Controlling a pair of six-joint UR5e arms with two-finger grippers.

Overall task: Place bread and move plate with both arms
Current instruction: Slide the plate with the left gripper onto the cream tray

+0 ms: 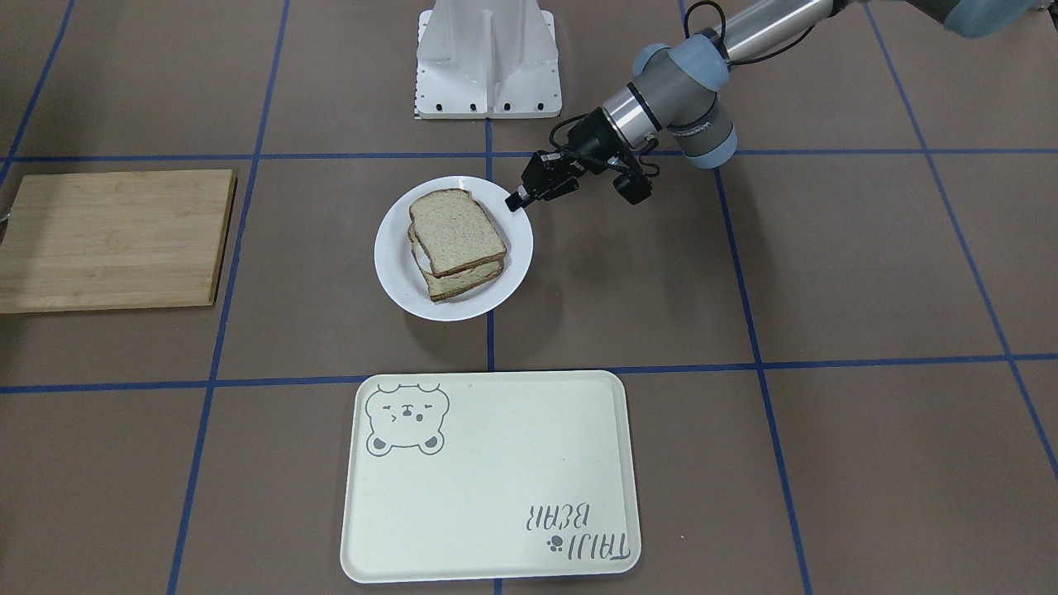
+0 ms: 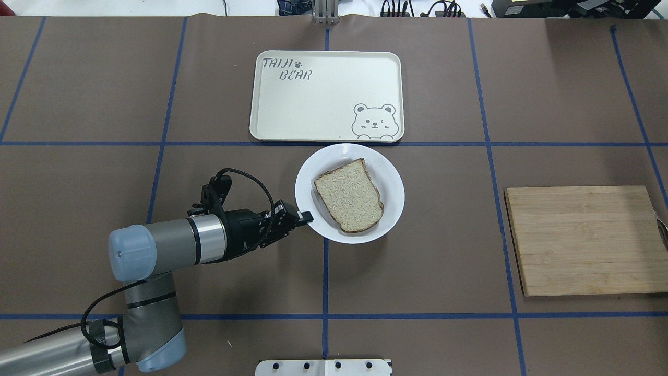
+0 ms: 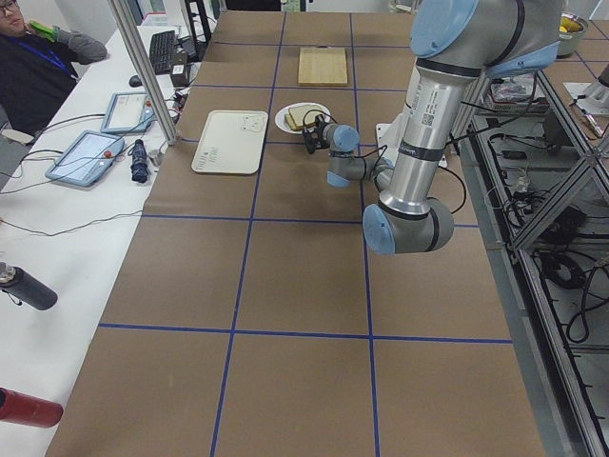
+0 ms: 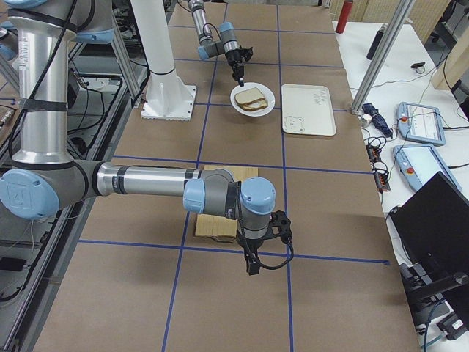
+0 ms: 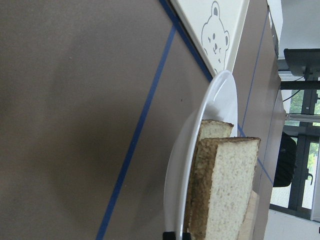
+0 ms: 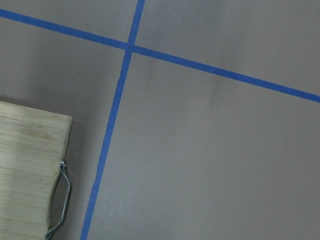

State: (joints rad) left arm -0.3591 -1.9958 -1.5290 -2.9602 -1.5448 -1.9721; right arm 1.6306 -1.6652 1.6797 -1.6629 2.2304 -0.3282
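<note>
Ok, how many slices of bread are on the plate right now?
2: the top slice lies stacked on the bottom slice, both on the plate; none seems hidden.

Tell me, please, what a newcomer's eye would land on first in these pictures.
The bread, stacked on another slice on the white plate mid-table, draws the eye. The left claw grips the plate's rim. Beyond lies a cream bear tray.

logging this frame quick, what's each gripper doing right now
Left gripper: fingers closed on the plate rim.
Right gripper: open and empty.
</note>
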